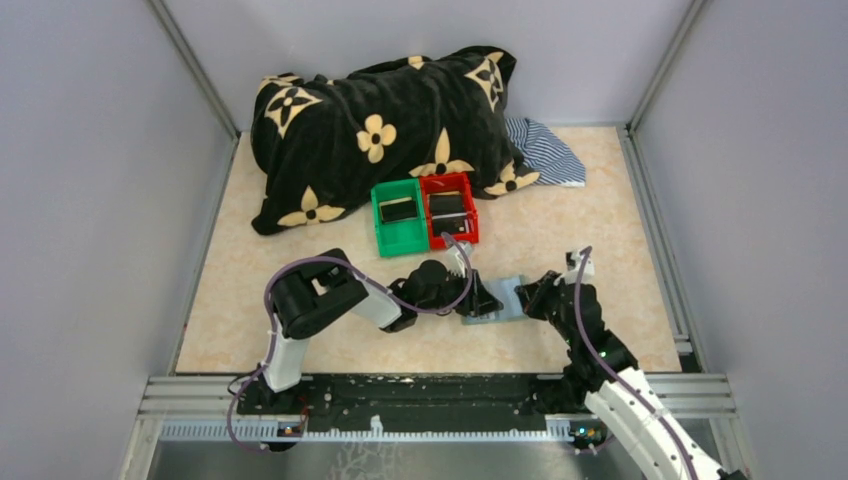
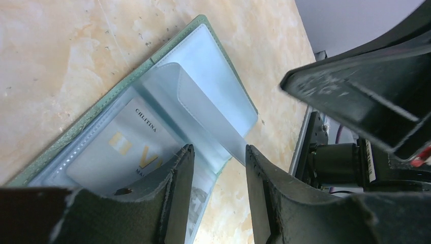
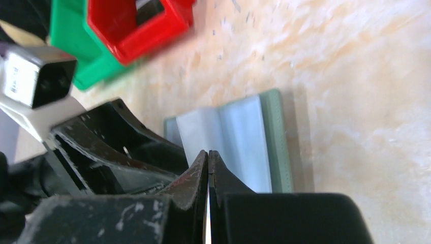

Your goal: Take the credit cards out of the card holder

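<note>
The card holder (image 1: 505, 300) lay opened flat on the counter (image 1: 600, 230), just ahead of the arms and between them, near a green bin (image 1: 398, 246) and a red bin (image 1: 452, 240). Its long side ran left to right and its fold pointed away from the arms, pockets facing up. A pale card (image 2: 114, 150) with gold marks sat under a clear pocket, its print crosswise to the holder's long edge.

The left fingers (image 2: 179, 175) stood half apart over that pocket, holding nothing. The right fingers (image 3: 201, 175) were pressed together, tips in the air above the other panel; whether they nipped a clear flap could not be told.

The holder looked light, floppy and apt to slide, so it wanted pinning. The card seemed stiff, thin and slick, best pinched by whichever edge showed at the pocket mouth.
</note>
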`<action>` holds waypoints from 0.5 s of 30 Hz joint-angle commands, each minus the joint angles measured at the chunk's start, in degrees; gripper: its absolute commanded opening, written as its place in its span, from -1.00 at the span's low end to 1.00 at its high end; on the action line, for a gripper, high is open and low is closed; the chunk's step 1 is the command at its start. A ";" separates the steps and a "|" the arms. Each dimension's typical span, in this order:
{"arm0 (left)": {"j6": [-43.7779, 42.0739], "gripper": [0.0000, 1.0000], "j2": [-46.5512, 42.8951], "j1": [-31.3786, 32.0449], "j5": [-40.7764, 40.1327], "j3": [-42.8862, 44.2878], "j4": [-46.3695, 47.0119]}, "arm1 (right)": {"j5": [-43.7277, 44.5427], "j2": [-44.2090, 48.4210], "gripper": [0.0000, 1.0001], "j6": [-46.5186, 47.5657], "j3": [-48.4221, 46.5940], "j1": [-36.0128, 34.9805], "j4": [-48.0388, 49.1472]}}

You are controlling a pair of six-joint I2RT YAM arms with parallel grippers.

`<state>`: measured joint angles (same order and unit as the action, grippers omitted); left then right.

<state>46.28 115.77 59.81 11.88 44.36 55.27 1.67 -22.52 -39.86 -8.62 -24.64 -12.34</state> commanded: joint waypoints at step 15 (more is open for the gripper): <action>-1.43 -0.02 1.73 0.31 4.28 5.57 -1.02 | 9.93 5.30 -1.00 -0.55 -5.46 -0.23 -5.30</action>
<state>46.04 116.62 59.81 14.72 48.03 54.43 9.67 -17.61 -41.15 -8.95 -24.64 -18.90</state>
